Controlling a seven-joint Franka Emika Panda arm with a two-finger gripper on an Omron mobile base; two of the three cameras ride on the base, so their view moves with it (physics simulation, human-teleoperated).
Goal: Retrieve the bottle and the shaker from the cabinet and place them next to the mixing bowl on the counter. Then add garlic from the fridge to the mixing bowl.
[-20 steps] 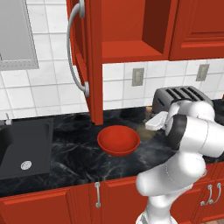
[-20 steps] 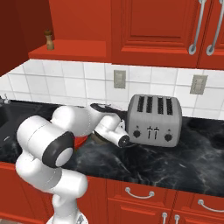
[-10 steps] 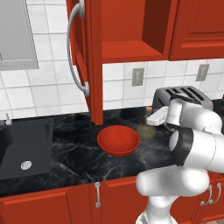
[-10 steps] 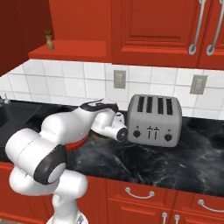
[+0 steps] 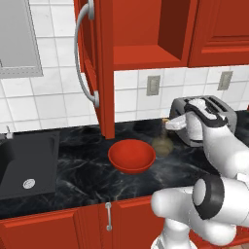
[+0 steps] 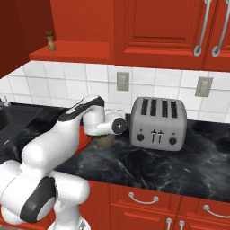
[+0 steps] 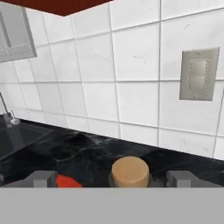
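Note:
The olive-brown bottle point(image 5: 163, 144) stands upright on the black counter point(image 5: 78, 175), just right of the red-orange mixing bowl point(image 5: 131, 156). My gripper point(image 5: 168, 126) hangs over the bottle's neck. In the hand view the tan stopper point(image 7: 130, 171) sits between my fingertips point(image 7: 43, 177), which stand wide apart and clear of it, so the gripper point(image 7: 111, 177) is open. The right base view shows the bottle's base point(image 6: 104, 140) under the hand. A small brown shaker point(image 6: 51, 40) stands on the shelf of the open red cabinet point(image 5: 151, 34).
A silver toaster point(image 6: 159, 123) sits close to the right of the bottle. The cabinet door point(image 5: 97, 63) hangs open above the bowl's left side. A black sink point(image 5: 24, 160) lies far left. A wall outlet point(image 7: 199, 74) is on the tiles behind.
The arm's elbow has swung round and the hand has risen slightly above the bottle. The bottle and bowl stay in place on the counter.

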